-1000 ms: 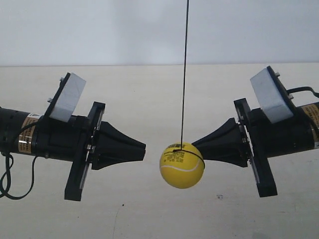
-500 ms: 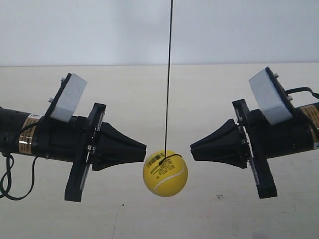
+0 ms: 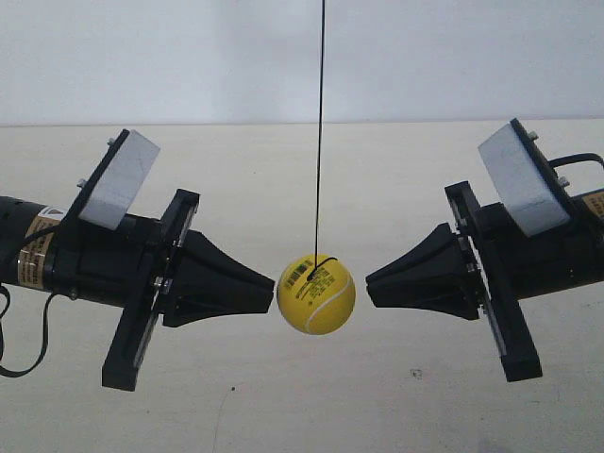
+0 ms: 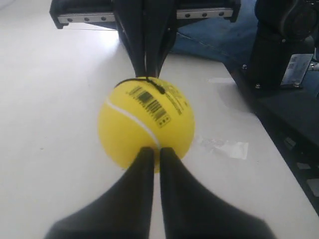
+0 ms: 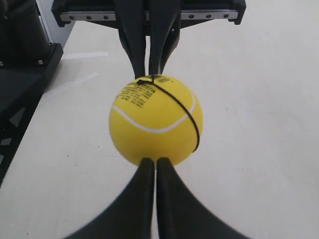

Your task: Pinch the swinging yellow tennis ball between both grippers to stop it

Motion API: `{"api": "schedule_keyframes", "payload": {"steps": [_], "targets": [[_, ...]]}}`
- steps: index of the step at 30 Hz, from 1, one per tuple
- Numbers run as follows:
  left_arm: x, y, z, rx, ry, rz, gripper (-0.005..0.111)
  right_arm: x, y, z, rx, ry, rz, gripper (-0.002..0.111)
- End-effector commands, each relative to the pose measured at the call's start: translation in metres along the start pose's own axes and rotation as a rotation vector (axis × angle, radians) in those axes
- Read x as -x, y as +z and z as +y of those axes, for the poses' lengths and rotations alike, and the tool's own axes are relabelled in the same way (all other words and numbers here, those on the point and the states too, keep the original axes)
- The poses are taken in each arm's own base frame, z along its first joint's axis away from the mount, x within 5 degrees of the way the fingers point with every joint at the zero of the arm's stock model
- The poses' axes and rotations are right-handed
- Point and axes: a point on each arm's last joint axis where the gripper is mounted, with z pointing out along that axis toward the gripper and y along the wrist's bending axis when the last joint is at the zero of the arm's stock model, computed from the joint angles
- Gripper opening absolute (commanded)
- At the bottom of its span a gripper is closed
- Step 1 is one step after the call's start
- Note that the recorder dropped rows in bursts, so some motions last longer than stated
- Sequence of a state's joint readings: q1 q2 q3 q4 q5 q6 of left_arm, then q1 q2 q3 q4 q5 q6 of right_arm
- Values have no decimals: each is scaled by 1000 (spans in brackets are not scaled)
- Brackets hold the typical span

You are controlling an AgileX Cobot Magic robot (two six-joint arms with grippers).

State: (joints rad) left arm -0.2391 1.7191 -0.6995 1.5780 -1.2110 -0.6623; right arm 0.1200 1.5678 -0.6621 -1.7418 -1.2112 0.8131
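Observation:
The yellow tennis ball (image 3: pixel 316 294) hangs on a thin dark string (image 3: pixel 321 123) between two black cone-tipped grippers. The gripper at the exterior view's left (image 3: pixel 273 294) touches the ball's side with its tip. A narrow gap separates the ball from the gripper at the exterior view's right (image 3: pixel 367 280). In the left wrist view my left gripper (image 4: pixel 155 149) is shut, tips against the ball (image 4: pixel 146 122), whose barcode faces up. My right gripper (image 5: pixel 155 160) is shut too, its tips at the ball (image 5: pixel 155 119). Neither holds anything between its own fingers.
The pale tabletop (image 3: pixel 283 406) lies under the ball, with a white wall (image 3: pixel 189 57) behind. A dark robot base (image 4: pixel 279 50) stands past the table edge in the left wrist view. A patch of clear tape (image 4: pixel 227 148) lies on the table.
The ball swung from near the exterior view's right gripper toward the left one, then settled between them a little higher. The left gripper's tip now touches it.

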Motion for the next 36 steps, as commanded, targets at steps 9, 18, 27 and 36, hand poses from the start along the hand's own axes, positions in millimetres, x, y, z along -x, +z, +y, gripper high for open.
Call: {"api": "schedule_keyframes", "payload": {"steps": [9, 18, 27, 36], "targets": [[8, 11, -6, -39, 9, -22, 5, 7, 5, 3, 22, -22, -19, 0], [8, 11, -6, -39, 13, -22, 5, 7, 5, 3, 22, -22, -19, 0], [8, 11, -6, -39, 17, -22, 5, 7, 5, 3, 22, -20, -19, 0], [8, 11, -6, -39, 17, -22, 5, 7, 5, 3, 22, -20, -19, 0]]}}
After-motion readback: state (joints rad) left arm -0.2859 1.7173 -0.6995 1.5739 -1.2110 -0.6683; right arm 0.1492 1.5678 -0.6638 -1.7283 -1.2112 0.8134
